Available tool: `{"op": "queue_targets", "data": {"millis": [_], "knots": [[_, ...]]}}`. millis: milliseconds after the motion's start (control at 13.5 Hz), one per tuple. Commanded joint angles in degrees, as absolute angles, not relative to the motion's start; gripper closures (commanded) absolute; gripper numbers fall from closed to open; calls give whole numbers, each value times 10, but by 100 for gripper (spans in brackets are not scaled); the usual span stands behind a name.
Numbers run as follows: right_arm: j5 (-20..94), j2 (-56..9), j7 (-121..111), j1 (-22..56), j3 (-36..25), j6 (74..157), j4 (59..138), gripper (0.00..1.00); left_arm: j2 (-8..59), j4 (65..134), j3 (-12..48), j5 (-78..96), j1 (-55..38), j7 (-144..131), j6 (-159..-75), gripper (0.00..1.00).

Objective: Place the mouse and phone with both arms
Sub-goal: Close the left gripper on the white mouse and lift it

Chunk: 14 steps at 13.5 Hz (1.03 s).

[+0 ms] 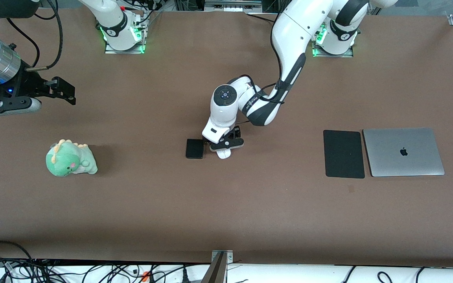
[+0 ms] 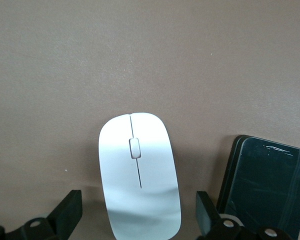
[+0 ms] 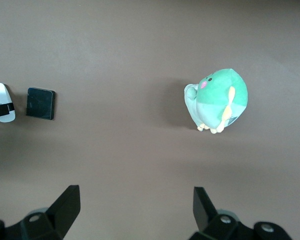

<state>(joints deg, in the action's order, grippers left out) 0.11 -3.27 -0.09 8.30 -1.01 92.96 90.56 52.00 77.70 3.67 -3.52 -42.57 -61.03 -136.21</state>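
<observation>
The white mouse lies mid-table, and the black phone lies beside it toward the right arm's end. My left gripper is low over the mouse and open. In the left wrist view the mouse lies between the two fingers, with a gap on each side, and the phone lies just outside one finger. My right gripper is open and empty, held up over the right arm's end of the table. The right wrist view shows that gripper, the phone and part of the mouse.
A green plush dinosaur lies toward the right arm's end and also shows in the right wrist view. A flat black mouse pad and a closed silver laptop lie side by side toward the left arm's end.
</observation>
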Motion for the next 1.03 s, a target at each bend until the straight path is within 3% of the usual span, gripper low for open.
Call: {"op": "queue_targets", "data": {"millis": [0,222,295,591,812,960], "knots": [[3,-30,3,81,-8,925,904,0,538,756,29,-46,-432,-627,-1364,1],[3,-30,3,81,-8,925,904,0,544,753,29,-44,-432,-650,-1386,2],[3,-30,2,81,-8,925,904,0,545,752,29,-45,-429,-648,-1386,7],[3,-30,2,81,-8,925,904,0,546,754,29,-47,-432,-646,-1386,48],[3,-30,2,81,-8,925,904,0,548,754,29,-47,-432,-642,-1386,63],[3,-30,2,81,-8,925,904,0,543,754,28,-49,-432,-642,-1385,63]]}}
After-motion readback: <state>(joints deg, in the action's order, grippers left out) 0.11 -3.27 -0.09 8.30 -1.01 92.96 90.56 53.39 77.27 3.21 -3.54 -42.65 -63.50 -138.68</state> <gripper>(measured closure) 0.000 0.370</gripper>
